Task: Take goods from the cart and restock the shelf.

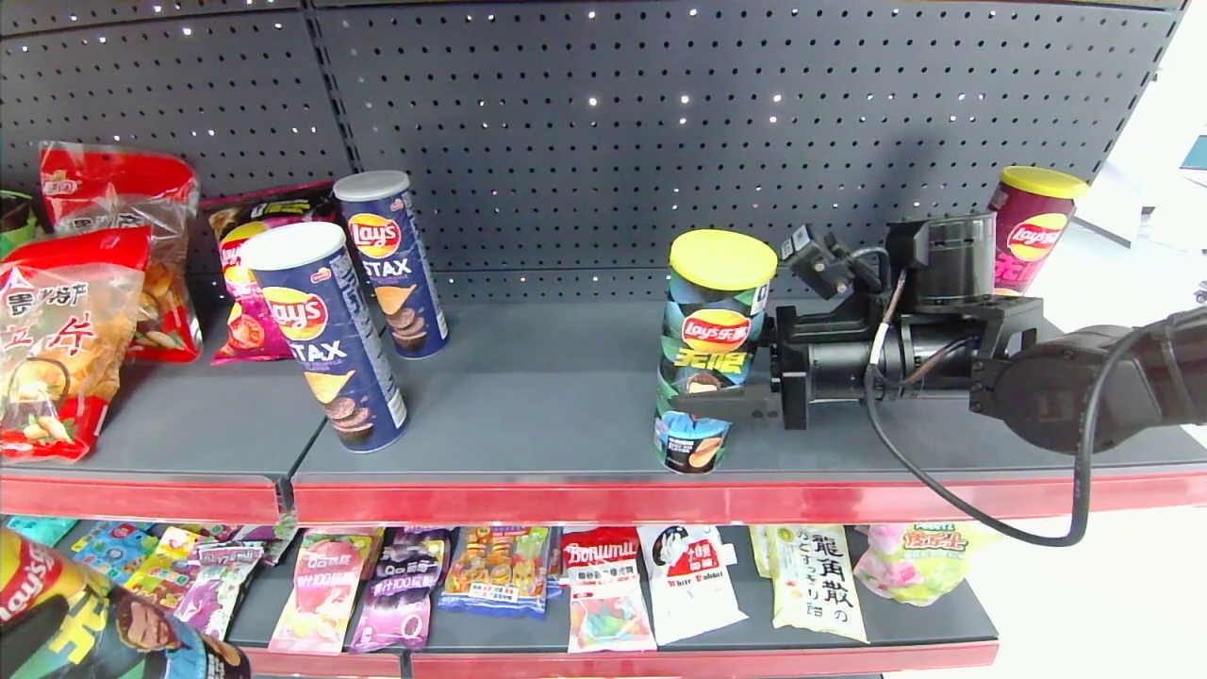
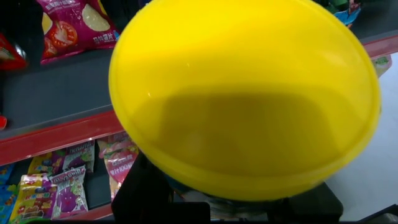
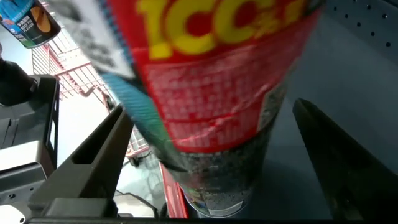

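On the upper shelf (image 1: 547, 396), close to its red front edge (image 1: 566, 500), a teal can (image 1: 717, 321) of crisps with a yellow lid (image 1: 723, 257) stands upright. The right claw (image 1: 726, 391) comes in from the right side at about the middle height of this can. Its two fingers (image 3: 93, 155) are apart, one on each side of the can. In the right wrist view one finger is just against the can wall, and a narrow gap shows between the can and the other finger.

Low at the left of the head view, in front of the shelf, is a second can (image 1: 85, 613), tilted. Its big yellow lid (image 2: 242, 93) is very near the left wrist camera. The left claw (image 2: 236, 205) is under it, mostly hidden, so I cannot tell if it is clamped on this can or not.

Further left on the same shelf stand two dark blue cans with white lids, one near the front (image 1: 325, 335) and one behind it (image 1: 391, 264). A pink bag (image 1: 247, 283) leans at the back beside them, and red snack bags (image 1: 66, 349) are at the far left. At the right end, behind the arm, is a purple can (image 1: 1033, 231) with a yellow lid. On the lower shelf (image 1: 943, 613) lie many small sweet bags (image 1: 500, 571) in a row.
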